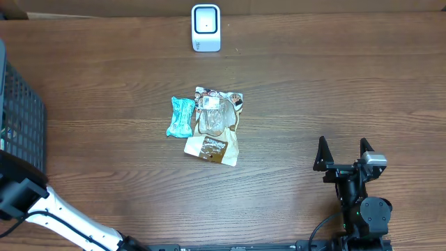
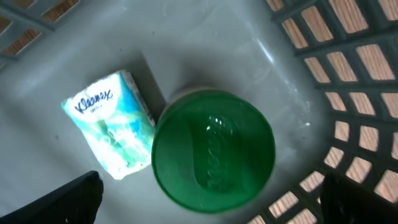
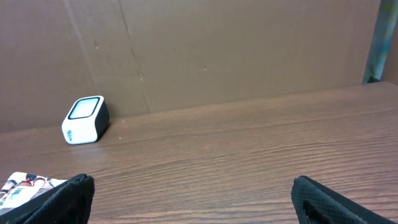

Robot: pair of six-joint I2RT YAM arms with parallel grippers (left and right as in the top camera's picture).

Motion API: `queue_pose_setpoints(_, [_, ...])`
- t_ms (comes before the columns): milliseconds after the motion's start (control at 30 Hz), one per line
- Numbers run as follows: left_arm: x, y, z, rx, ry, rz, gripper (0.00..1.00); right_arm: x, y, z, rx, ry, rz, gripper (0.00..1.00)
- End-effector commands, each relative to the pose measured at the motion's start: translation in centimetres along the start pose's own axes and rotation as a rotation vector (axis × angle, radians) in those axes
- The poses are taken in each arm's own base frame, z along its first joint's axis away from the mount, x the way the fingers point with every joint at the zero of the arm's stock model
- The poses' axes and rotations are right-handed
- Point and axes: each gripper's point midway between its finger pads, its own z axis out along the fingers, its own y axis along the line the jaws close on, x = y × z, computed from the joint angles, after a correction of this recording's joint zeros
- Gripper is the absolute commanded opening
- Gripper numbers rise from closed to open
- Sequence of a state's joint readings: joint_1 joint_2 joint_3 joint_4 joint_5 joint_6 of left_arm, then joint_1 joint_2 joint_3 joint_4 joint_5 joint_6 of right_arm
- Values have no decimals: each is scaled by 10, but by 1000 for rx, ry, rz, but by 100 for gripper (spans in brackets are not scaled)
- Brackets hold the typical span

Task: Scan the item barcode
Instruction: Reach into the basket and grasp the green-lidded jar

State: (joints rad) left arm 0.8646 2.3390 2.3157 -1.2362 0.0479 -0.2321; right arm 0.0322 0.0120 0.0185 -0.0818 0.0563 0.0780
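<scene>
**A:** Where does the left gripper (image 2: 214,205) stand?

**B:** Down inside the dark plastic lattice basket (image 2: 348,74), fingers spread wide, holding nothing. Under it sits a round tub with a glossy green lid (image 2: 213,155), touching a small blue-and-white Kleenex tissue pack (image 2: 112,130). Either could be the item to scan.

**A:** What worries you?

**B:** The lid looks slick and nearly as wide as the spread. I'd guess a finger could land on its rim or slide off. The tissue pack may get pinched along with it, and the basket wall is near on one side, so a finger could snag the lattice.

**A:** And the right gripper (image 1: 343,152)?

**B:** Fully open and empty, well above the wooden table. It is well apart from the white box scanner (image 1: 205,28) at the far edge and from the pile of snack packets (image 1: 212,125) mid-table.

**A:** Scanning itself?

**B:** I see no barcode on either item. It could end up turned away from the scanner.
</scene>
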Motion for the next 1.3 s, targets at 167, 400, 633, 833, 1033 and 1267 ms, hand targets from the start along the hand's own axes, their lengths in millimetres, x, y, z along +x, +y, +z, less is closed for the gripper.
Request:
queue_pose_setpoints(167, [1,-2,18,-31,8,56,86,2,-2,0,8,-4,0,100])
queue_pose_setpoints(400, [5,0,40,-60,31,64,84,2,-2,0,8,-4,0,100])
queue_pose_setpoints(633, [10,2,52,-65,57,63,59,2,-2,0,8,-4,0,100])
queue_pose_setpoints(833, [10,2,51,-66,60,63,49,2,-2,0,8,-4,0,100])
queue_pose_setpoints(1033, [12,1,47,-56,67,46,35,2,-2,0,8,-4,0,100])
queue_pose_setpoints(1267, [-6,-13,0,11,-13,43,34,2,-2,0,8,-4,0,100])
